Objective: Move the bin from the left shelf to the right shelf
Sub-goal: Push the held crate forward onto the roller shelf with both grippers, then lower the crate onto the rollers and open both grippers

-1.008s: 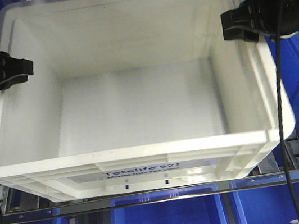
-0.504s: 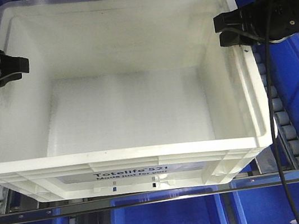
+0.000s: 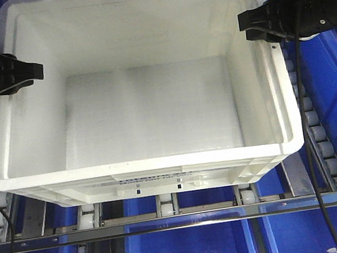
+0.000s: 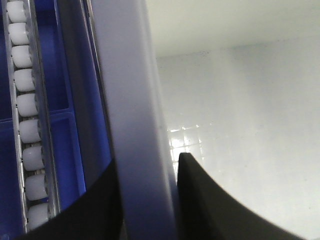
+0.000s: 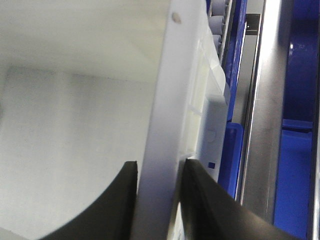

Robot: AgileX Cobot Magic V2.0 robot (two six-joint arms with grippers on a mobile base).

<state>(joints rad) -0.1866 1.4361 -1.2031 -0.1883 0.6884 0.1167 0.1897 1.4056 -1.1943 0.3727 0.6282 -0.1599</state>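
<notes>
The white tote point(image 3: 137, 93) was in carry, left gripper point(image 3: 30, 71) and right gripper point(image 3: 250, 27) each clamped astride a side wall; next move required level, synchronized travel toward the right shelf.

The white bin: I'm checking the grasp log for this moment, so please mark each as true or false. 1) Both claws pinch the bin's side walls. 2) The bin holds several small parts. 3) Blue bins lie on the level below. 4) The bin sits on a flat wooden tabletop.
1) True. The left claw straddles the left rim of the white bin, and the right claw straddles the right rim; both wrist views show a finger on each side of the wall.
2) False. The bin's inside is empty.
3) True. Blue bins show under the front rail.
4) False. The bin sits over a rack with white rollers, not a wooden top.
</notes>
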